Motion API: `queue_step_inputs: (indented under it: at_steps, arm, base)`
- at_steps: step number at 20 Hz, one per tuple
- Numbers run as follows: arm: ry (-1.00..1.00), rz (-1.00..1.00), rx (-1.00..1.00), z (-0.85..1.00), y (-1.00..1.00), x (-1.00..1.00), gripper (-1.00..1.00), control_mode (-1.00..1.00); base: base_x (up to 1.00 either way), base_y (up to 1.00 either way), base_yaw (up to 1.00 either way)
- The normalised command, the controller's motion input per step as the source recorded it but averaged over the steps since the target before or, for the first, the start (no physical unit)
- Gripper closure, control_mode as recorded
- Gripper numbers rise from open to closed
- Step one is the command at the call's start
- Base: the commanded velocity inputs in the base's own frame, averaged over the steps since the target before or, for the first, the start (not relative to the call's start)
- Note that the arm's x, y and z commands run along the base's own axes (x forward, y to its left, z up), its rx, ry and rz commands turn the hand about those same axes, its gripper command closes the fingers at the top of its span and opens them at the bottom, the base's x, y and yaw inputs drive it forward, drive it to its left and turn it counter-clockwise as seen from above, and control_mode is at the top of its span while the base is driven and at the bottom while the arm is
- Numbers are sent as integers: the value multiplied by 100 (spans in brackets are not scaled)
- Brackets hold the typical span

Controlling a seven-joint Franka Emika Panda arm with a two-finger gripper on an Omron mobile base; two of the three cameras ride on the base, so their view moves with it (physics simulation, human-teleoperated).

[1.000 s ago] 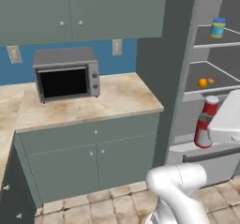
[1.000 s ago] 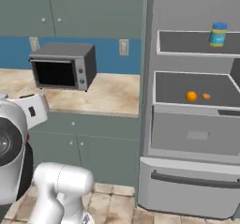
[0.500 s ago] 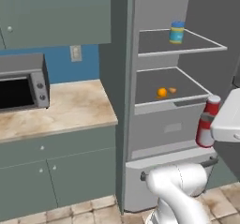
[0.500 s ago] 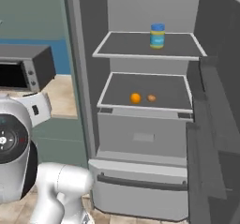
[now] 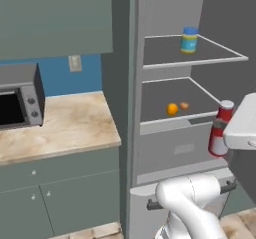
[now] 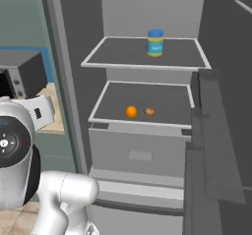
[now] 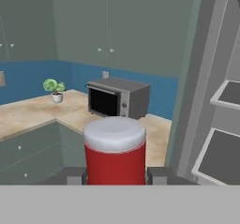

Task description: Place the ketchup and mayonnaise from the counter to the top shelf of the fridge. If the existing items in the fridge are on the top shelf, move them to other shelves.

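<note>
My gripper (image 7: 116, 175) is shut on the ketchup (image 7: 115, 152), a red bottle with a white cap. In the left base view the ketchup (image 5: 219, 135) hangs upright in front of the open fridge (image 5: 134, 108), level with the lower shelf's rim. The mayonnaise (image 5: 189, 39) (image 6: 155, 43) stands near the middle of the top shelf (image 5: 165, 59) (image 6: 123, 52). On the shelf below lie the existing items, an orange fruit (image 5: 172, 108) (image 6: 131, 112) and a brownish lump (image 5: 184, 105) (image 6: 150, 111). The counter (image 5: 65, 128) lies left of the fridge.
A microwave (image 5: 17, 95) (image 7: 117, 96) stands on the counter, and a small potted plant (image 7: 55, 89) sits in the corner. The fridge's open door (image 6: 216, 145) stands at the right. A grey drawer (image 6: 140, 153) sits under the lower shelf. Wall cabinets hang above the counter.
The whole picture has shifted: the base has driven right, bringing the fridge to the middle of both base views. The ketchup stays in the shut gripper.
</note>
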Motion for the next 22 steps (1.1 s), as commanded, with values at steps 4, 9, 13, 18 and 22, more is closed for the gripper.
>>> queue_step_inputs:
  at_steps: [4, 9, 13, 18, 22]
  arm:
    - [0, 0, 0, 0, 0, 0, 100, 100]
    - [0, 0, 0, 0, 0, 0, 100, 100]
    - [0, 0, 0, 0, 0, 0, 100, 100]
    - [0, 0, 0, 0, 0, 0, 100, 100]
    - [-3, -9, 2, 60, 0, 20, 100, -100]
  base:
    - [11, -70, 0]
    - [25, -41, 0]
    - [49, -1, 0]
    - [60, 15, -3]
    - [11, 0, -1]
